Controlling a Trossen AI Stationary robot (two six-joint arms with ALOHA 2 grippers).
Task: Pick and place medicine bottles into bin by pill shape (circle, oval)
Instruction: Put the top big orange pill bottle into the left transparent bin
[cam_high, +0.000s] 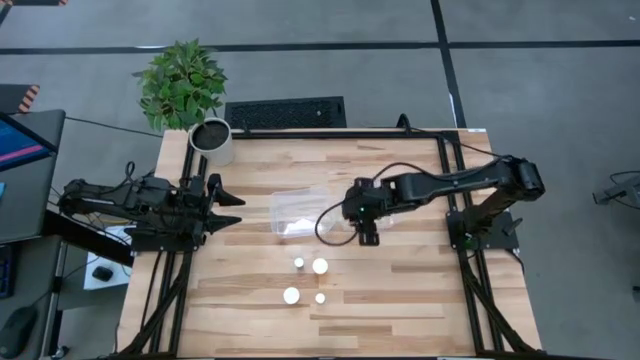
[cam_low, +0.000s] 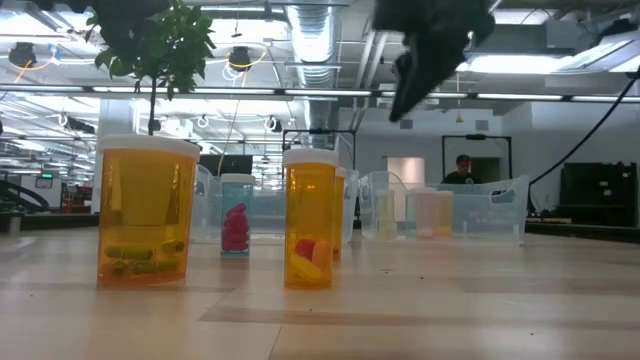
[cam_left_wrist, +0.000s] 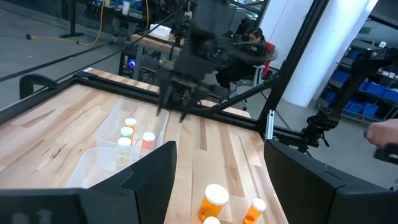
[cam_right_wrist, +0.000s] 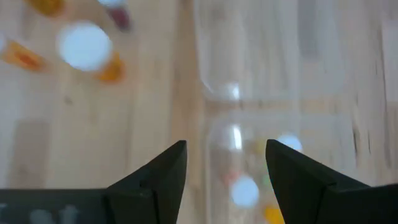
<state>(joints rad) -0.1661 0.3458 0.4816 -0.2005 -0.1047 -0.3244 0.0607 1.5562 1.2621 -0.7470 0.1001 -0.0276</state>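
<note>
right tool open, empty, hovering beside clear bin, left arm parked

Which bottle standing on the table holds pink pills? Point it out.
The small clear-bodied bottle, second from left in the low view. Its pills are pink; the two nearer orange bottles hold green, red and yellow ones.

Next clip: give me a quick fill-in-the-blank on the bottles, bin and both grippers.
1. Outside the bin, ____ bottles stand on the table.
2. The right gripper holds ____.
3. The left gripper waits beside the table's ____ edge.
4. The plant pot stands at a table ____.

Missing: four; nothing; left; corner
</note>
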